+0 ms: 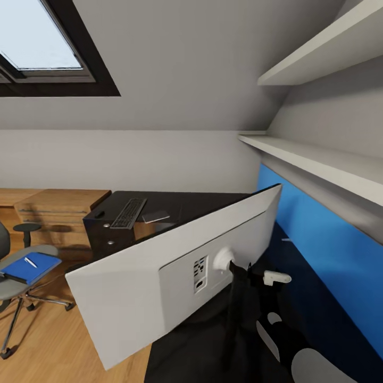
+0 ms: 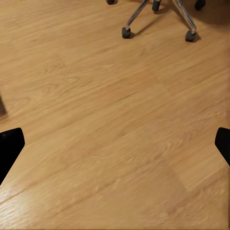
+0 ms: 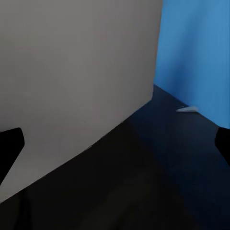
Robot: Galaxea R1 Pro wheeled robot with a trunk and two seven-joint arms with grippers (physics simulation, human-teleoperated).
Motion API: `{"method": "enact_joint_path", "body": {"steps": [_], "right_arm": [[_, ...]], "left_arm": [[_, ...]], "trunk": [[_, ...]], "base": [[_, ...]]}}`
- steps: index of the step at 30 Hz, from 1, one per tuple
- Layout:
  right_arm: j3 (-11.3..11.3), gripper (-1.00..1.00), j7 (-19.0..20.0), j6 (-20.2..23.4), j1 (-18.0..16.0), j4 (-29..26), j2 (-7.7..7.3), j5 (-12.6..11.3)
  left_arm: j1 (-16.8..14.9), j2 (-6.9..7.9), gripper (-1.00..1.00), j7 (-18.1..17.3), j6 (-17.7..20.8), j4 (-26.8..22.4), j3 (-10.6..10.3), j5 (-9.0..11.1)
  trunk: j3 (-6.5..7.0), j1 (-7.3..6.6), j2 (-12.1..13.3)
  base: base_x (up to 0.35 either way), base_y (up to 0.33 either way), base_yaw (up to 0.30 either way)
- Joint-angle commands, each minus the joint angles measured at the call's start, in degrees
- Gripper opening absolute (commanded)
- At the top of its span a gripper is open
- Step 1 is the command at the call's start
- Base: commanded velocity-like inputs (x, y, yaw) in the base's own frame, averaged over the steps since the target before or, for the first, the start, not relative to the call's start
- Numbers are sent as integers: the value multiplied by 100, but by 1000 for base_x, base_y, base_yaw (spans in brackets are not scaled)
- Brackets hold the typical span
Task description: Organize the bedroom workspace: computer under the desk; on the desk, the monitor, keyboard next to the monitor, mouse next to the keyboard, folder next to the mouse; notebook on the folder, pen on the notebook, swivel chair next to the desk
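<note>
While the monitor [image 1: 159, 276] stands tilted on the desk [image 1: 213, 205] with its pale grey-white back toward the head camera, its black stand [image 1: 236, 298] rests on the matte black top close to the blue back panel [image 1: 324, 250]. Beyond the monitor, farther along the desk, the keyboard [image 1: 128, 213] lies flat, and the notebook [image 1: 156, 216] lies just beside it, on the side nearer the blue panel. A small dark object that may be the mouse [image 1: 99, 214] sits at the desk edge on the keyboard's other side; it is too small to be sure.

Well apart from the monitor, on the wooden floor [image 2: 115, 124], the swivel chair [image 1: 21, 276] holds the folder [image 1: 29, 267] on its grey seat, and the pen [image 1: 31, 262] lies on top of the folder. A light wooden drawer unit [image 1: 58, 210] stands behind the chair, beside the desk.

Seen from its wrist camera, the left gripper [image 2: 115, 143] has its 2 fingertips spread wide over bare floor, with the chair's chrome legs and casters [image 2: 158, 19] ahead. The right gripper [image 3: 115, 143] also has its 2 fingers wide apart, holding nothing, pointed at the monitor's grey back above the desk top, with a small whitish object [image 3: 188, 109] lying on the desk near the blue panel.
</note>
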Motion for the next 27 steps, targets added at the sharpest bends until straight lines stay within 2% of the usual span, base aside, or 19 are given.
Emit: {"method": "enact_joint_path", "body": {"steps": [1, 27], "right_arm": [[52, 100, -23, -21, -5, 0, -6, -54], [59, 100, -22, -21, -5, 0, -6, -54]], "left_arm": [[2, 0, 100, 7, -11, -9, -10, 35], [2, -2, 100, 7, -23, -9, -7, 35]], "trunk": [[-5, 2, -3], [-5, 2, -3]], "base": [[80, 0, 0], [9, 0, 0]]}}
